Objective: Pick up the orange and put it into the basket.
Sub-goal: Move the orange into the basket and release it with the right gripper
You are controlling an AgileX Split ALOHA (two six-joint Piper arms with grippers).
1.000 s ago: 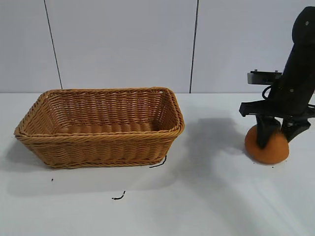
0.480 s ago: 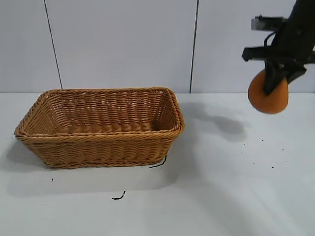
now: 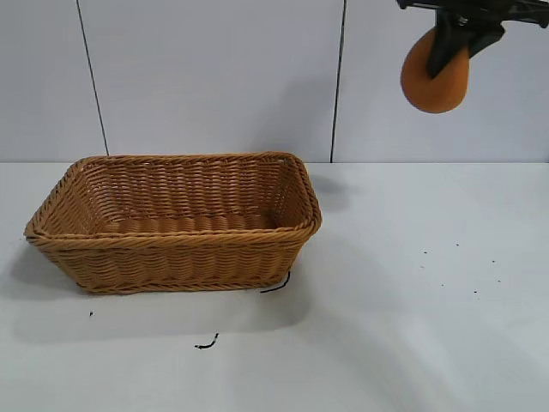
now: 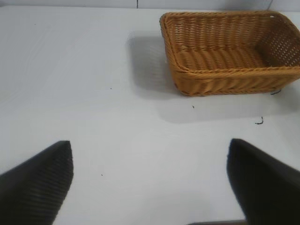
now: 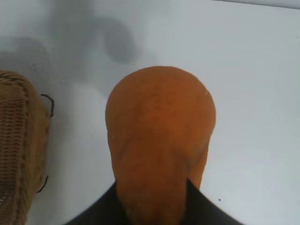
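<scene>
My right gripper [image 3: 450, 39] is shut on the orange [image 3: 433, 73] and holds it high in the air at the top right, to the right of the basket [image 3: 176, 219]. In the right wrist view the orange [image 5: 159, 140] hangs neck-first between the fingers, with the basket's corner [image 5: 18, 150] at the left edge. The wicker basket stands empty on the white table at the left. My left gripper [image 4: 150, 180] is open and empty, parked over bare table; the basket [image 4: 229, 51] lies farther off in its view.
Small dark threads [image 3: 206, 343] lie on the table in front of the basket, and one [image 3: 276, 284] at its front right corner. A few dark specks [image 3: 455, 275] dot the table at the right. A panelled white wall stands behind.
My right gripper has lifted the orange from the table at the right to high in the air and moved it slightly left toward the basket. The left arm has not moved.
</scene>
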